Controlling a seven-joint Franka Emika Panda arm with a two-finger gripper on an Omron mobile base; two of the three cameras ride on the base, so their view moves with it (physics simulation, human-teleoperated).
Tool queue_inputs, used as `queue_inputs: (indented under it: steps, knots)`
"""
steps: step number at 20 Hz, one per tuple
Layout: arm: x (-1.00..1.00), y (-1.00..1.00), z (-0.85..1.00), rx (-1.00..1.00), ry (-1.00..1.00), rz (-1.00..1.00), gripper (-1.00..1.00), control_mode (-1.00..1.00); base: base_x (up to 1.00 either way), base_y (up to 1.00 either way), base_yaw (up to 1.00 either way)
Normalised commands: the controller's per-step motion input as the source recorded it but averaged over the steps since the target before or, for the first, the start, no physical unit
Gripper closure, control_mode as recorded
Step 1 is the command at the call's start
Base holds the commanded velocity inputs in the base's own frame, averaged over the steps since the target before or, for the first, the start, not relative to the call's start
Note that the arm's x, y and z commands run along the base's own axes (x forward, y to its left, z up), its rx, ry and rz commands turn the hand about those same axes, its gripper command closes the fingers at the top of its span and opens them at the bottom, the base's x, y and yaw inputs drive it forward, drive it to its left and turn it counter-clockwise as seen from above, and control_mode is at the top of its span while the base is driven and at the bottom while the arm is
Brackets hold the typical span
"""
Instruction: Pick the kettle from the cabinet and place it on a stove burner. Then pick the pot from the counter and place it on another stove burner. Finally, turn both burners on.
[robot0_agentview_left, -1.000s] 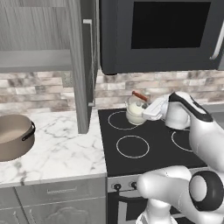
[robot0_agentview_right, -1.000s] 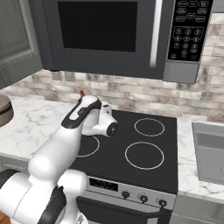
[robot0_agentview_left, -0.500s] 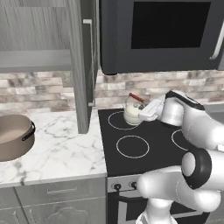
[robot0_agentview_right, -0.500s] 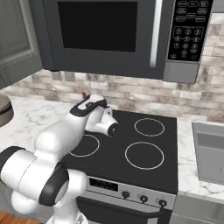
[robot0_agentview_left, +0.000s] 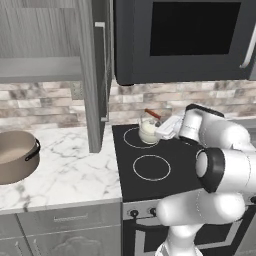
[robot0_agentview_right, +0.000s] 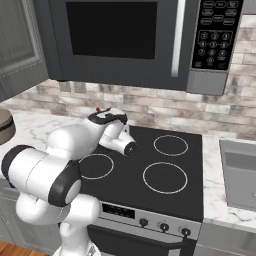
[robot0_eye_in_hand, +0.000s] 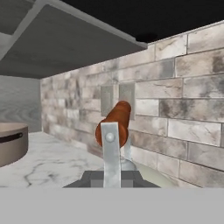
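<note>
Glossy white rounded arm (robot0_agentview_left: 220, 165) — dark joint bands.

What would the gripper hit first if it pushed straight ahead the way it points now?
Probably the kettle itself: the shut gripper sits at its handle. Past that, likely the brick backsplash, though depth is unclear.

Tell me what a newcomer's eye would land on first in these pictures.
First, the big white arm bent over the black cooktop, its end effector shut on the small cream kettle at the back-left burner. Next, the wide taupe pot at the left end of the marble counter, and the black microwave hanging above the stove.
</note>
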Motion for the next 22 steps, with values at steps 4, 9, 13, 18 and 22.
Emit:
queue_inputs:
  steps: [4, 9, 13, 18, 22]
  knots:
    - [0.29, 0.01, -0.19, 0.0, 0.0, 0.0, 1.0, -1.0, 0.0, 0.0, 0.0]
    - [0.29, 0.01, -0.18, 0.0, 0.0, 0.0, 1.0, -1.0, 0.0, 0.0, 0.0]
    - [0.3, 0.03, -0.18, 0.0, 0.0, 0.0, 1.0, -1.0, 0.0, 0.0, 0.0]
    - [0.29, 0.03, -0.19, 0.0, 0.0, 0.0, 1.0, -1.0, 0.0, 0.0, 0.0]
    - [0.3, 0.02, -0.17, 0.0, 0.0, 0.0, 1.0, -1.0, 0.0, 0.0, 0.0]
